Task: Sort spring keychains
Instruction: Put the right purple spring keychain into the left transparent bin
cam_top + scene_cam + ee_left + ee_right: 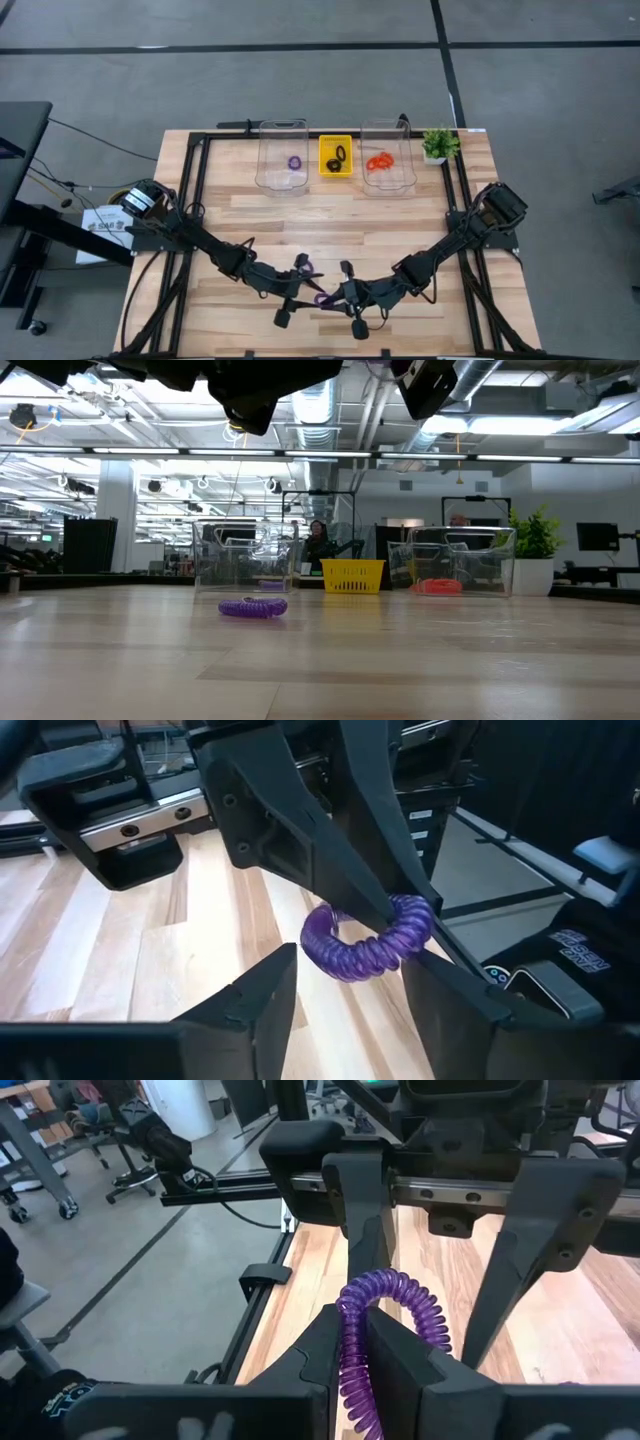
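A purple spring keychain hangs above the table's near middle, with my right gripper shut on it. My left gripper is open and faces it from the left. Its two fingers stand on either side of the coil; whether one touches it, I cannot tell. In the high view the two grippers meet at the held keychain. Another purple keychain lies flat on the table by the left arm. At the far side lie a purple one, two black ones and orange-red ones. My right gripper pinches one side of the purple coil's loop between its two fingers. The fingers come nearly level from the table's right, tipped slightly down. The rest of the loop curves up past the fingertips, clear of the table.
Along the far edge stand a clear bin at the left, a yellow tray in the middle and a clear bin at the right. A small potted plant stands at the far right corner. Bare wood lies between bins and grippers.
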{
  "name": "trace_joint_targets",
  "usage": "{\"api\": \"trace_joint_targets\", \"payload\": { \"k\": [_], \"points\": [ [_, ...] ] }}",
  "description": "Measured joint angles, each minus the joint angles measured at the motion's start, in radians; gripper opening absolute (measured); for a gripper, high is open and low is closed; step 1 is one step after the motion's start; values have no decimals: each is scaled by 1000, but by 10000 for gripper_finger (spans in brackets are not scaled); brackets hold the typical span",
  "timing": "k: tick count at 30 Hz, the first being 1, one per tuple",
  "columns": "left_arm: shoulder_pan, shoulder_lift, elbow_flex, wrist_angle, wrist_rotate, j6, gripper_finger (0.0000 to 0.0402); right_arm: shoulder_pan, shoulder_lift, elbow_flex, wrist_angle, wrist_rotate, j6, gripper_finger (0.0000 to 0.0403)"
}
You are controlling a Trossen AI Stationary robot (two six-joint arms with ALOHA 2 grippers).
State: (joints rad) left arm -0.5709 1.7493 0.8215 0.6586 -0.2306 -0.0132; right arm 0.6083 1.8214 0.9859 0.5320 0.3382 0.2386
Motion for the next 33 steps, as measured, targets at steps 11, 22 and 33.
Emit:
{"api": "trace_joint_targets", "payload": {
  "k": [11,22,33],
  "points": [
    [0,0,0,0,-5,8,185,2,0,0,22,-22,17,33],
    [-5,0,0,17,-5,8,182,-8,0,0,-26,20,16,30],
    [-5,0,0,19,0,-3,177,-8,0,0,-45,80,15,30]
  ]
}}
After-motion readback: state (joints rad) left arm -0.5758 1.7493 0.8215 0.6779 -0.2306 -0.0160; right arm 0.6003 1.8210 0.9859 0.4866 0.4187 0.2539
